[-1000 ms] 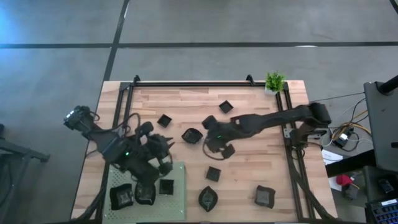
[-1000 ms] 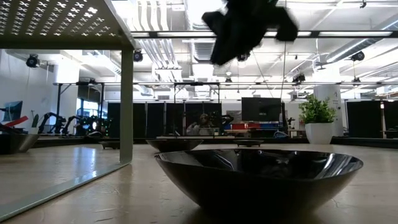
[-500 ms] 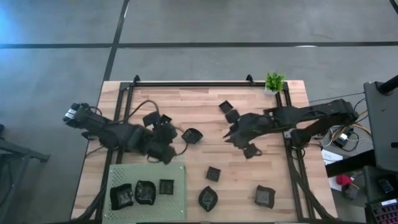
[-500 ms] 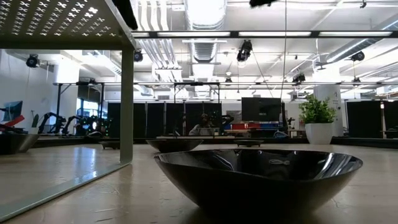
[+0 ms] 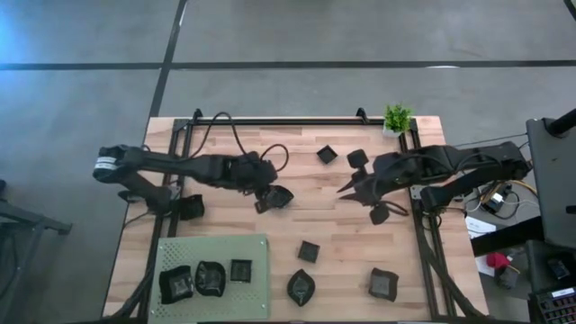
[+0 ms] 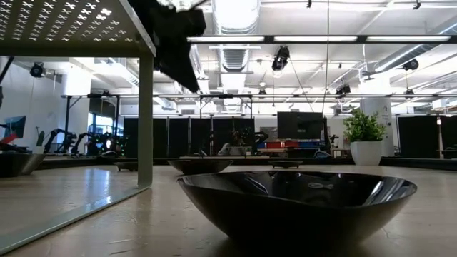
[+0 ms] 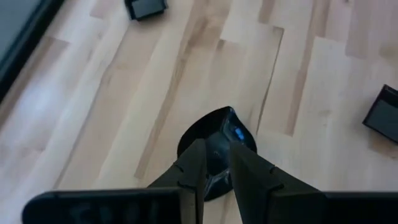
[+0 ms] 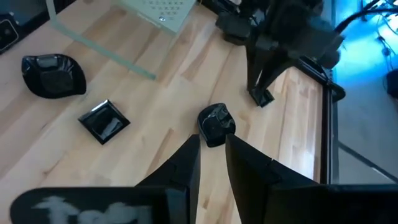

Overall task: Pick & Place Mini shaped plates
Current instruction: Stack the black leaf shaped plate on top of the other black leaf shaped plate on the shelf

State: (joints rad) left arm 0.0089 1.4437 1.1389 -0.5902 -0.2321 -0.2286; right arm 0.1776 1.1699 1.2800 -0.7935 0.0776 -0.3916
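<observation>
Gleaming black mini shaped plates [image 5: 310, 251]

Both arms moved; left now at a center plate, right pulled back to the table's right side.
Left gripper [image 5: 263, 200] swung from over the green mat [image 5: 256, 243] to the table's middle, fingers [image 7: 247, 171] nearly closed over the rim of a leaf-shaped black plate [image 7: 219, 142]. Right gripper [image 5: 346, 187] retreated from the center toward the right rail, beside a small plate [image 5: 356, 158]. Low view: the dark arm overhead [image 6: 173, 32] now hangs at upper left.
</observation>
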